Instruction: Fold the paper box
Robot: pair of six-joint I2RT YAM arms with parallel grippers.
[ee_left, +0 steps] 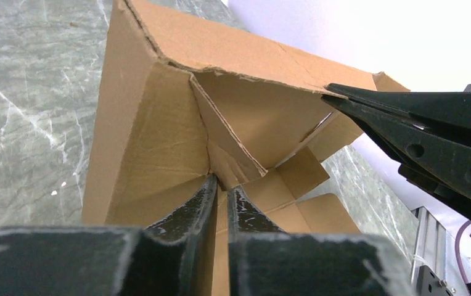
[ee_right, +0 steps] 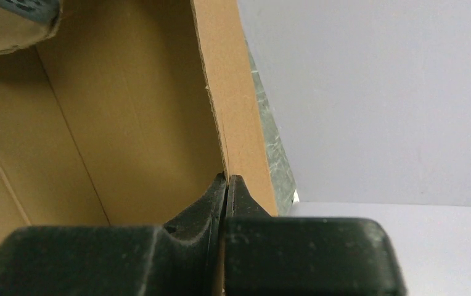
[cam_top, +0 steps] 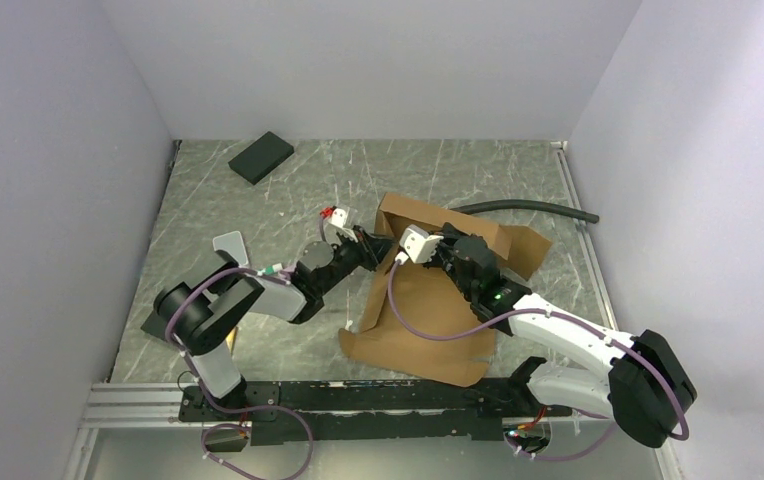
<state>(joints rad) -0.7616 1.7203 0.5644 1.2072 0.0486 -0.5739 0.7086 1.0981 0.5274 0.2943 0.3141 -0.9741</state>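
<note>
The paper box point(cam_top: 428, 320) is brown corrugated cardboard, lying partly folded in the middle of the table with its back wall point(cam_top: 488, 238) raised. My left gripper point(cam_top: 372, 244) reaches in at the box's left corner. In the left wrist view its fingertips point(ee_left: 224, 185) stand a narrow slit apart, open, with the lower tip of a folded corner flap point(ee_left: 227, 145) just beyond them. My right gripper point(cam_top: 440, 233) is shut on the top edge of the raised wall point(ee_right: 236, 111), its fingers point(ee_left: 405, 126) seen from the side in the left wrist view.
A black rectangular pad point(cam_top: 261, 157) lies at the back left. A dark hose point(cam_top: 528, 207) runs behind the box on the right. A small pale card point(cam_top: 230, 245) sits just behind the left arm. Grey walls close in three sides; a metal rail point(cam_top: 138, 400) runs along the near edge.
</note>
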